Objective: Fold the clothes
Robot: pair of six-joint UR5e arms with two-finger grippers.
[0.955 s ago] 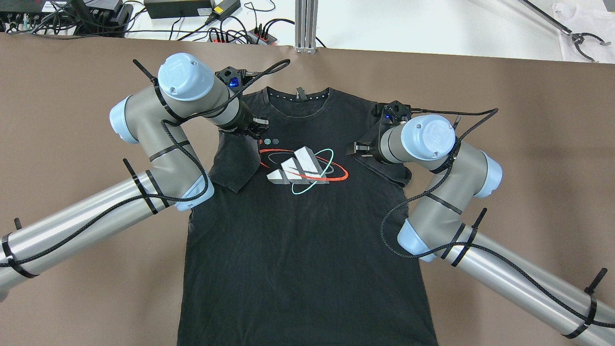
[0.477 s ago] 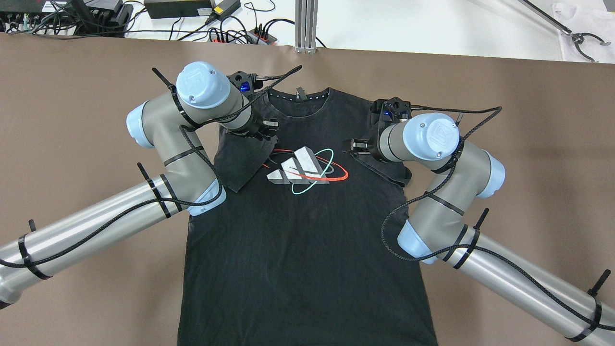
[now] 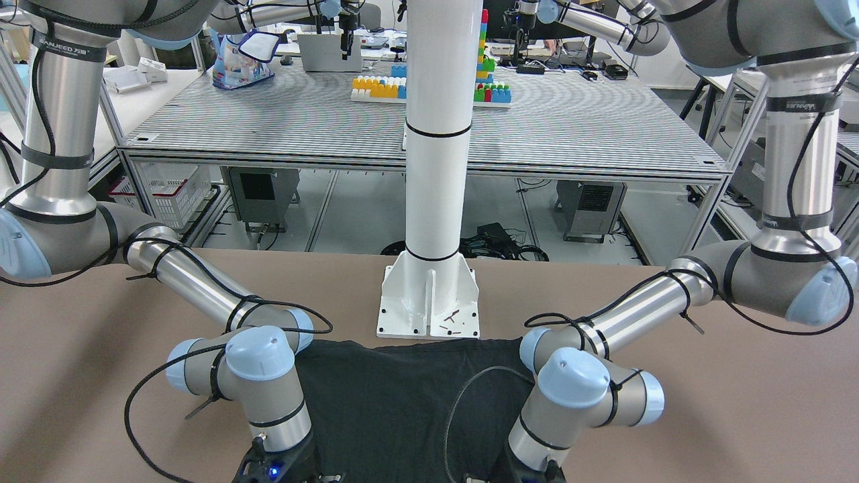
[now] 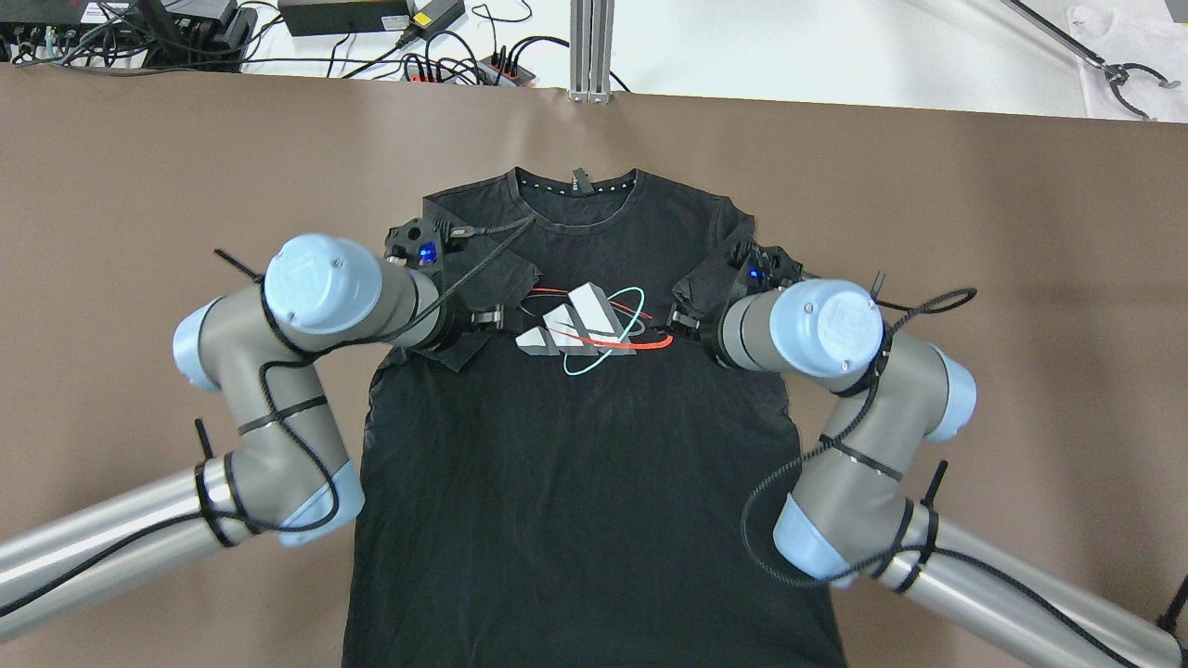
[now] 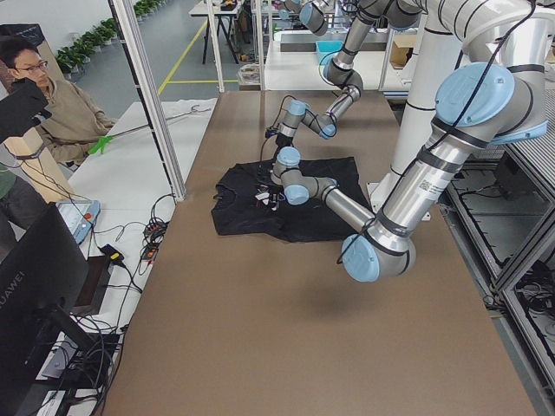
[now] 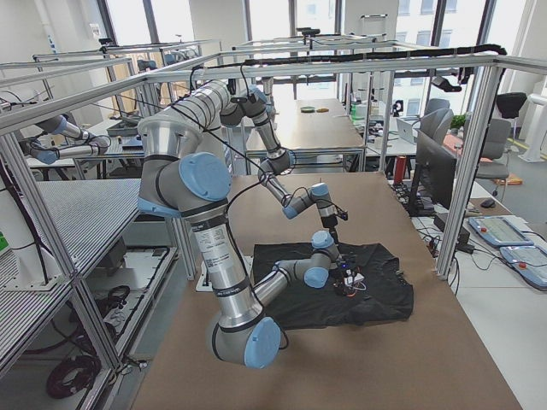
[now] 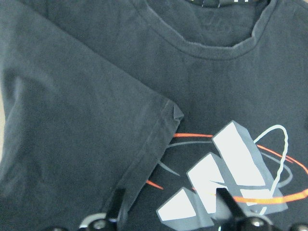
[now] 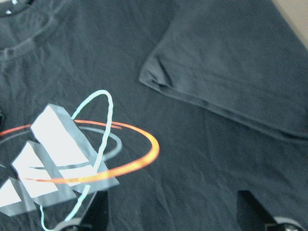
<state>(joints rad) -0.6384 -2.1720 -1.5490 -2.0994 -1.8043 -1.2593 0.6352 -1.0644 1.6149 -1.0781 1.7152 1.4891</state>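
Item: black T-shirt point(image 4: 575, 482), one piece, short-sleeved, ribbed round collar, hemmed edges. Chest print point(image 4: 580, 329): three slanted white bars ringed by a red and a mint-green ellipse.

Location: flat and face up on the brown-covered bench point(image 4: 1021, 278), midway between its two ends. The collar points to the far edge, away from the robot. The bottom hem lies at the robot's edge, just beside the base plate point(image 3: 429, 315) of the white pillar.

Condition: both sleeves lie turned inward on the chest. The left sleeve point(image 7: 86, 120) has its hem corner next to the print. The right sleeve point(image 8: 231, 72) has its corner beside the red ellipse. The body cloth is lightly creased.

Left gripper point(image 7: 171, 195): over the chest at the left sleeve's hem, jaws spread, nothing between them.

Right gripper point(image 8: 172, 197): over the chest below the right sleeve, jaws spread, nothing held. Neither one's tips touch the cloth.

Surroundings: power strips and cables point(image 4: 464, 65) on the white surface beyond the far edge.
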